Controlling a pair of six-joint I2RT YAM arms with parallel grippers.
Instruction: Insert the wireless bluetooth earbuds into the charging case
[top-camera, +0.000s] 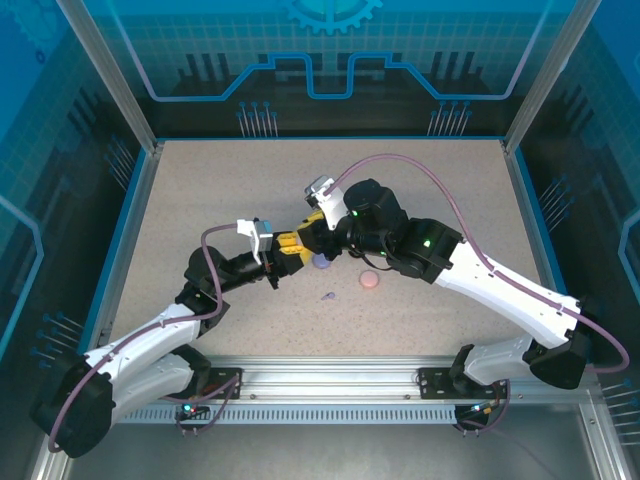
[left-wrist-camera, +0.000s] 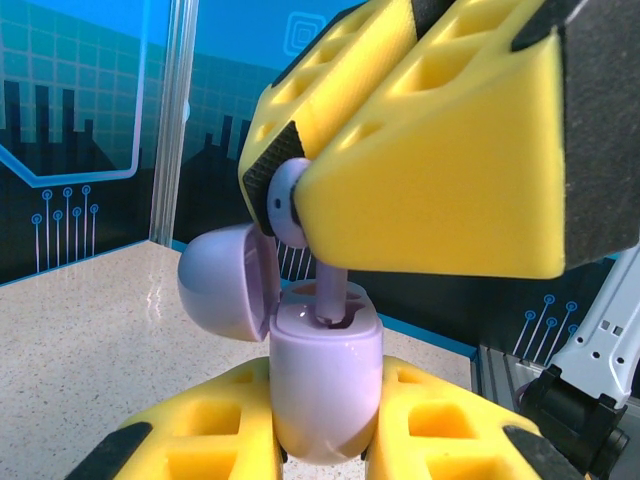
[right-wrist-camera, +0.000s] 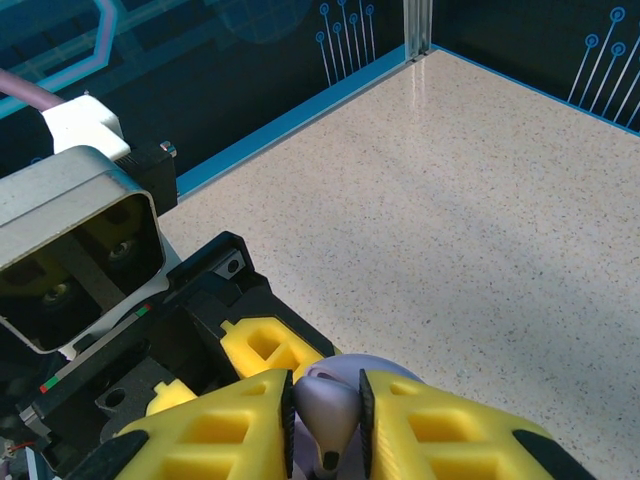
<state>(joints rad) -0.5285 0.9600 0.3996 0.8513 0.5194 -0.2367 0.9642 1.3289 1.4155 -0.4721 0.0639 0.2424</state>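
Left pincer (left-wrist-camera: 325, 445) clamped on open lavender charging case (left-wrist-camera: 325, 375), lid tipped back to the left. Right pincer (right-wrist-camera: 325, 415) pinches lavender earbud (left-wrist-camera: 288, 205) directly above the case, stem down into a slot. Loose earbud (top-camera: 328, 296) and pink case (top-camera: 370, 279) lie on table (top-camera: 200, 180) nearby

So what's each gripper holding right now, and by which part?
Left gripper holds the open lavender charging case by its lower body. Right gripper pinches a lavender earbud by its head, stem pointing down into the case.
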